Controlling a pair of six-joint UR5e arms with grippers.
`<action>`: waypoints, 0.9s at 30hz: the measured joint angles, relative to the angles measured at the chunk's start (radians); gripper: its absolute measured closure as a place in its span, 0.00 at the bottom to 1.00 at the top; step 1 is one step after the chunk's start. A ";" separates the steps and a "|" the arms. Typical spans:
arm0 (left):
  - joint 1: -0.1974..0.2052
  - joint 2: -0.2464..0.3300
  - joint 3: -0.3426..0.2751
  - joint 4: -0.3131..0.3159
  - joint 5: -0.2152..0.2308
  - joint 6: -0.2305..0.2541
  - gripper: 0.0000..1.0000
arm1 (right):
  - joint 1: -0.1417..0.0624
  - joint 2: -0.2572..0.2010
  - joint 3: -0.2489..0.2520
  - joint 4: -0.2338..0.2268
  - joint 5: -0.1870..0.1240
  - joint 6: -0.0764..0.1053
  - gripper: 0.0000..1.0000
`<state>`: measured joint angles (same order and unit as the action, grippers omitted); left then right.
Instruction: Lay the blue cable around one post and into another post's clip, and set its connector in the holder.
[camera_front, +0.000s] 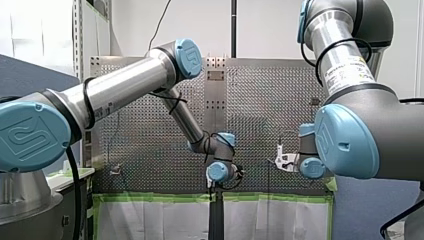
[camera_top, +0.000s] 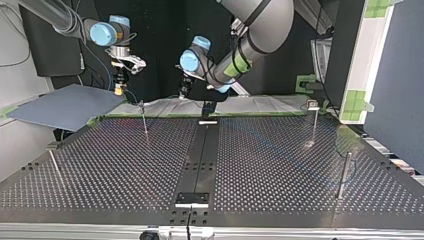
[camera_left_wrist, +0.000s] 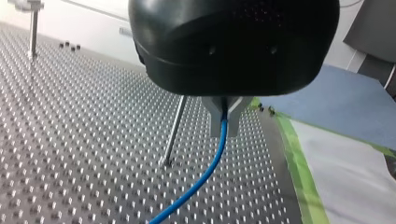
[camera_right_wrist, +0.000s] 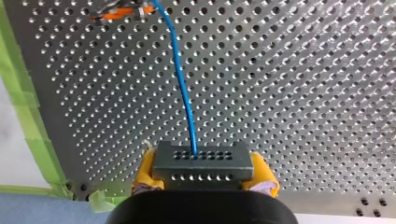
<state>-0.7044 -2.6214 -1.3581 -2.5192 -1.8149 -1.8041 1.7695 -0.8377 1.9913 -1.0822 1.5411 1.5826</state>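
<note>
With connector (camera_right_wrist: 200, 159) pinched by my right gripper (camera_right_wrist: 203, 173), blue cable (camera_left_wrist: 205, 172) by my left gripper (camera_left_wrist: 224, 117), lead slack gently round nearby post (camera_left_wrist: 173, 130).

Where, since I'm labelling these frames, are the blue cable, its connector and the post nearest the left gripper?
blue cable (camera_left_wrist: 209, 171): left wrist view, middle of its visible run.
connector (camera_right_wrist: 219, 165): right wrist view, front face of the dark block.
post (camera_left_wrist: 175, 130): left wrist view, middle of its thin shaft.

The only mark I could read was the UR emblem embossed on the blue joint caps (camera_front: 31, 135). Print on the white label (camera_front: 347, 70) on my right arm (camera_front: 370, 125) was too small to read.
</note>
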 joint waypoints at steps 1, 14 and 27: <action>-0.006 0.000 0.000 0.002 0.000 0.001 0.98 | 0.000 0.000 0.003 -0.002 0.001 -0.002 1.00; -0.024 0.000 0.001 0.011 0.001 -0.015 0.98 | 0.009 0.000 0.020 -0.035 0.001 -0.026 1.00; -0.020 0.000 0.001 0.011 0.001 -0.019 0.98 | 0.041 -0.001 0.021 -0.046 -0.119 -0.060 1.00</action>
<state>-0.7241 -2.6215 -1.3572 -2.5083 -1.8141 -1.8230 1.8106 -0.8385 2.0120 -1.1286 1.4224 1.5221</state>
